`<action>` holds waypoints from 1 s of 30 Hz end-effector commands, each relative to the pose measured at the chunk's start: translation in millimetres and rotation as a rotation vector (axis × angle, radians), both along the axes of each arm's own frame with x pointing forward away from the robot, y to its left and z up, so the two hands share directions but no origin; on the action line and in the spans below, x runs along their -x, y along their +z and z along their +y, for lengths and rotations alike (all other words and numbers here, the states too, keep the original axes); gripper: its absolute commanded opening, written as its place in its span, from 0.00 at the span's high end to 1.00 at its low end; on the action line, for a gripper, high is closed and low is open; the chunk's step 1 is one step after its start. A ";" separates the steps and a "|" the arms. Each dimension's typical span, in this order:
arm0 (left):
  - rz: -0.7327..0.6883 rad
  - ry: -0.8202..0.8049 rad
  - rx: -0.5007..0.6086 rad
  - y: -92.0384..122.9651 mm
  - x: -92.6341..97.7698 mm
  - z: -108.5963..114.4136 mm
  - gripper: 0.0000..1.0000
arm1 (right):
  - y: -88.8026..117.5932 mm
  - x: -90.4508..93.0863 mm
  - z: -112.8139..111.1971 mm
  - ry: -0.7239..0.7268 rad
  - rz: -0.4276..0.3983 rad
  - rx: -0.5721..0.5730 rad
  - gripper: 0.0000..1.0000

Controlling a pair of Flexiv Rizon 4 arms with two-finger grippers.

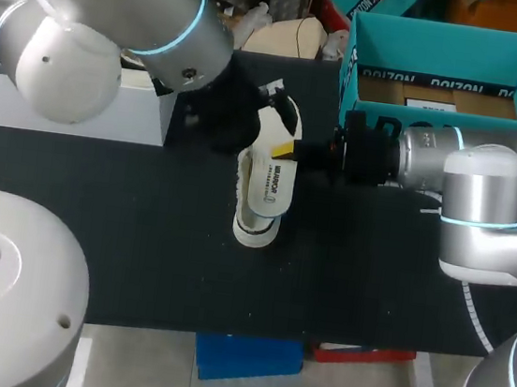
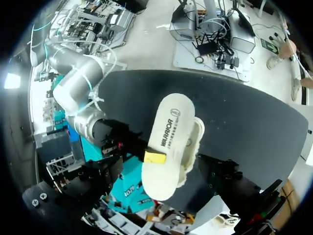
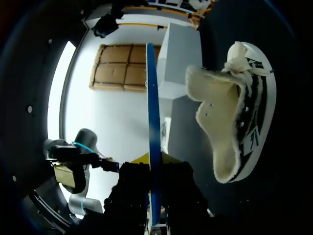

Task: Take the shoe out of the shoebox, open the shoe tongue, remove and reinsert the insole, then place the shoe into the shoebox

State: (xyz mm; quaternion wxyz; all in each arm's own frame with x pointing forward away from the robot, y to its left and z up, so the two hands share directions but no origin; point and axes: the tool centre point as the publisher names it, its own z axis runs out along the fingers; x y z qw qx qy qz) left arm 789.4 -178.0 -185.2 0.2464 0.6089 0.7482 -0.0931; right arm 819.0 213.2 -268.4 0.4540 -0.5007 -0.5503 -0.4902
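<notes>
A white low-top shoe (image 1: 257, 224) stands on the black table mat, heel toward the front edge. Above it is the white printed insole (image 1: 274, 181), held clear of the shoe's opening. My right gripper (image 1: 288, 148) comes in from the right and is shut on the insole's side edge. In the right wrist view the insole (image 3: 152, 112) shows edge-on as a thin blue strip between the yellow tips (image 3: 154, 159), with the shoe (image 3: 239, 112) beside it. My left gripper (image 2: 164, 193) hangs open over the insole (image 2: 168, 142) and shoe (image 2: 196, 139), its fingers wide on both sides, touching neither.
The open teal shoebox (image 1: 447, 37) stands at the back right, behind my right arm. A white box (image 1: 80, 106) sits at the back left under my left arm. Bare black mat lies in front of the shoe toward the table's front edge.
</notes>
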 end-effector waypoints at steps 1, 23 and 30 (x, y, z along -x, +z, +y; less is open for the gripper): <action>0.018 -0.175 -0.055 6.1 -8.0 -4.3 0.00 | 0.4 0.5 0.2 -0.002 0.000 0.002 1.00; 0.050 -0.349 -0.254 15.7 24.6 -26.9 0.00 | 0.4 0.5 0.2 -0.002 0.000 0.002 1.00; 0.118 -0.301 -0.324 12.5 26.7 -26.1 0.00 | 0.4 0.5 0.2 -0.002 0.000 0.002 1.00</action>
